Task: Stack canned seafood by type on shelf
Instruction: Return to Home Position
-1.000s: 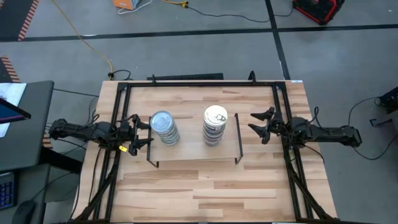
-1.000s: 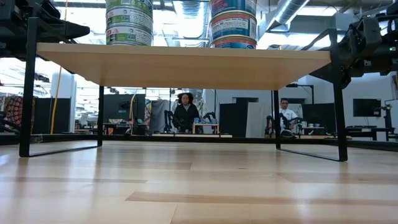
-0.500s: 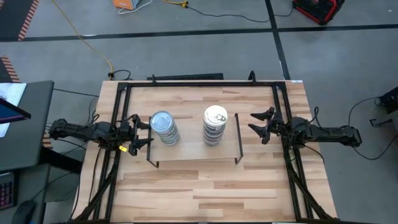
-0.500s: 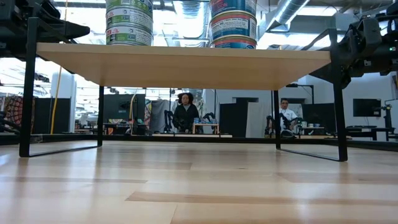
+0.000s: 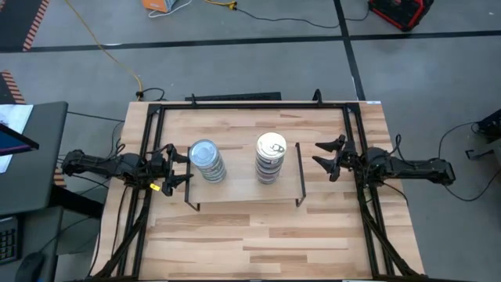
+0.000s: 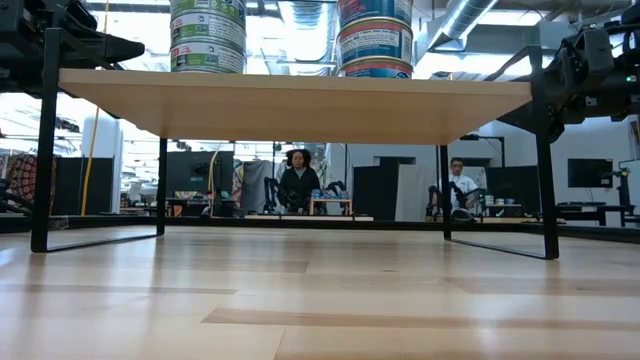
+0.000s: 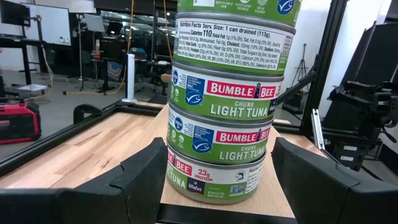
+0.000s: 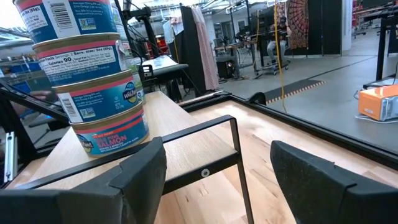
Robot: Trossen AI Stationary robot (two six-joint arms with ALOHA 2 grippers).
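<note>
Surface: light wood surface [image 5: 258, 235], shelf [image 5: 239, 188] standing mid-surface.
Green stack: I read Bumble Bee tuna tins [image 5: 207, 160], dull grey lid, shelf's left part.
Blue stack: salmon tins [image 5: 271, 157], shiny pull-tab lid, shelf's right part.
Left: left gripper [image 5: 186, 166] spread wide, empty, beside shelf's left end.
Right: right gripper [image 5: 316, 153] wide, empty, off shelf's right end.

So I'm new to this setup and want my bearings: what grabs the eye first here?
Two tall can stacks on the shelf: the green tuna stack on its left part, the blue salmon stack on its right. The left gripper and right gripper wait open, one off each shelf end.
</note>
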